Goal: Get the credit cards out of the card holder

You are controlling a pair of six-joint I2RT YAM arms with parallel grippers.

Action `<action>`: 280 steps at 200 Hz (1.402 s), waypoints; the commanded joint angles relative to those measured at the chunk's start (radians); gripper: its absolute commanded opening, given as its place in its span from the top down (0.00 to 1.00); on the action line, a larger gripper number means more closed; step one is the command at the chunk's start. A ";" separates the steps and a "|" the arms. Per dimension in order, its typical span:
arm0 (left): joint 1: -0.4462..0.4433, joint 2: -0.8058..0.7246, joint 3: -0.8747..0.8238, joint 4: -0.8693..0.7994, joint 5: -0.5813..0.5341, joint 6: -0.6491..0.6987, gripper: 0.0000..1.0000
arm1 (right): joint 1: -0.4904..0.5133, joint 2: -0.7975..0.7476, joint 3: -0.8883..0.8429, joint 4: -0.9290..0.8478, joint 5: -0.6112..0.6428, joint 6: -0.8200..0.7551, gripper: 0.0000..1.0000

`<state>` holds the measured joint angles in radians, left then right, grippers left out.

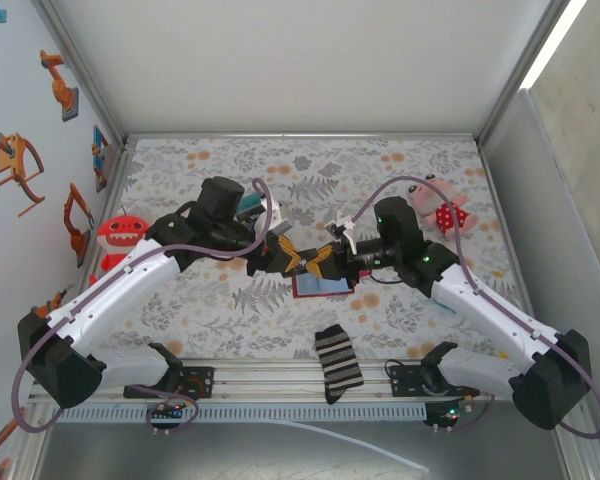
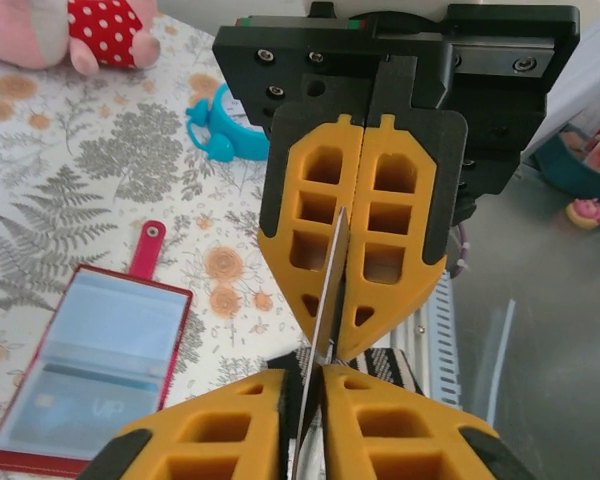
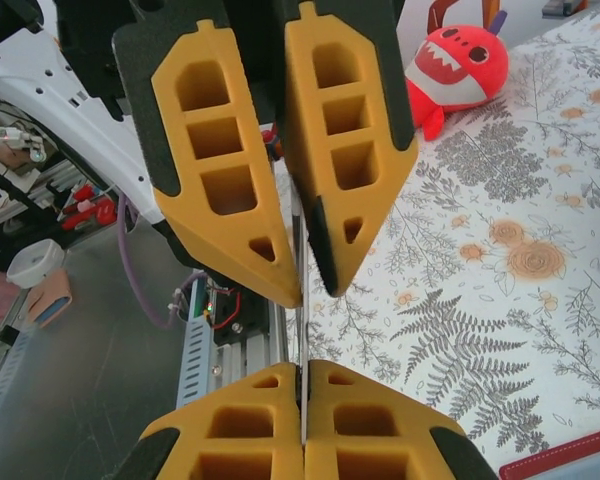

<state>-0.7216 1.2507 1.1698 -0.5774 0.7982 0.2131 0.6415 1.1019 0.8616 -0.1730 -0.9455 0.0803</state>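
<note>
Between the two tools, lifted clear of the bench (image 1: pixel 280 160), a single credit card (image 2: pixel 328 300) is held edge-on, so its colour cannot be told. The left tool (image 1: pixel 292 257) and the right tool (image 1: pixel 330 258) meet nose to nose, the right one closed down onto one end of the card, the left one still closing around the other. From the left wrist, the left tool (image 2: pixel 310 375) is still slightly open around the near end and the right tool (image 2: pixel 340 340) pinches the far end. From the right wrist the same holds: the right tool (image 3: pixel 303 375) is pressed flat on the card (image 3: pixel 302 320), and the left tool's fingers stand apart around it just beyond.

Below the meeting tools the card holder (image 1: pixel 320 286) lies open and flat on the bench. Its blue-grey pockets (image 2: pixel 90 370) face up and its red snap tab (image 2: pixel 148 250) points away from the left tool. The lower pocket seems to hold another card, though this is blurred.

The card is likely light, stiff and slick. It probably wants a firm pinch across its flat faces near a short edge, since a loose grip could let it slide or twist.

Free bench lies beyond both tools, toward the far wall. A striped sock (image 1: pixel 338 362) hangs over the near rail behind them. A red plush toy (image 1: pixel 120 235) sits well outside the left tool, and a pink plush toy (image 1: pixel 435 205) sits close beside the right arm. A teal band (image 2: pixel 220 135) lies near the right tool.
</note>
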 commanded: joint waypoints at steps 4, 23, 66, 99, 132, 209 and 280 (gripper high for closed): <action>-0.004 0.013 0.035 -0.032 0.013 0.049 0.90 | 0.001 -0.002 0.033 -0.001 -0.023 -0.019 1.00; -0.001 0.012 0.034 -0.031 0.012 0.053 0.90 | 0.001 -0.005 0.031 -0.003 -0.017 -0.021 1.00; 0.006 0.001 0.031 -0.036 0.002 0.076 1.00 | 0.001 -0.015 0.029 -0.011 0.033 -0.022 0.91; 0.036 -0.017 0.017 -0.023 -0.063 0.098 1.00 | 0.001 -0.038 0.025 -0.035 0.105 -0.027 0.55; 0.101 -0.019 -0.012 0.024 -0.159 0.135 1.00 | 0.001 -0.065 0.027 -0.051 0.191 -0.001 0.47; 0.281 0.136 -0.060 0.219 -0.188 0.444 1.00 | 0.003 -0.033 0.040 -0.077 0.497 0.131 0.35; 0.408 0.362 0.058 0.211 -0.129 0.565 1.00 | 0.012 0.018 0.032 -0.117 0.742 0.248 0.35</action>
<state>-0.3424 1.5745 1.1706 -0.3798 0.6224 0.6998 0.6449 1.1057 0.8795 -0.2649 -0.3099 0.2680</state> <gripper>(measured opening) 0.052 0.646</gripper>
